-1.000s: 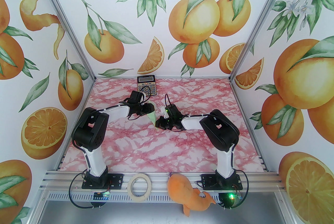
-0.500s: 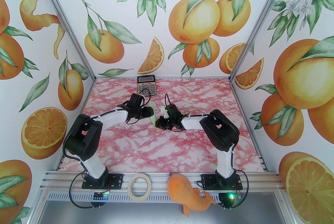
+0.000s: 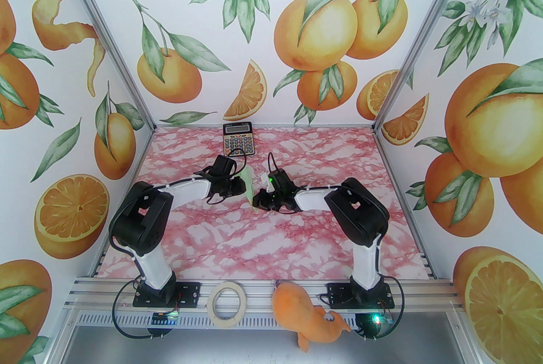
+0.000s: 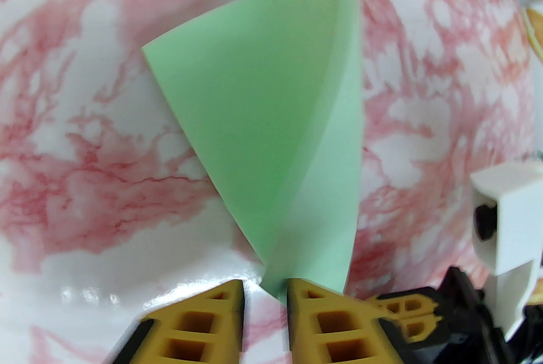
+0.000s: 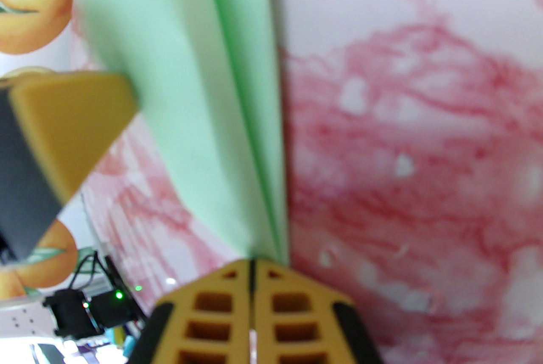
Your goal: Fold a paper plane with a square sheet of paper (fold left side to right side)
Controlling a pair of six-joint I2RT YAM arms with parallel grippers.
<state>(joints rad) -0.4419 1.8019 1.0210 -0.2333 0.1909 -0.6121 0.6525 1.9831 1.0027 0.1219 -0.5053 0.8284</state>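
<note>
**Pinching the dart at its near end**

Starting nearest us, the tape roll (image 3: 228,305) and plush toy (image 3: 305,317) sit on the front rail, out of play. Halfway up the table (image 3: 254,247), the right gripper (image 5: 253,260) is clamped tight on the near end of the paper plane (image 4: 271,99), whose long axis runs away from us. The left gripper (image 4: 265,286) sits at its left flank, jaws narrow with a gap showing and the paper's corner inside, straight ahead of those fingers. Far back, the calculator (image 3: 238,138) has lettering too small to read.

High rear camera looks down; wrist cameras, close, apparently share the paper (image 4: 271,120).
</note>
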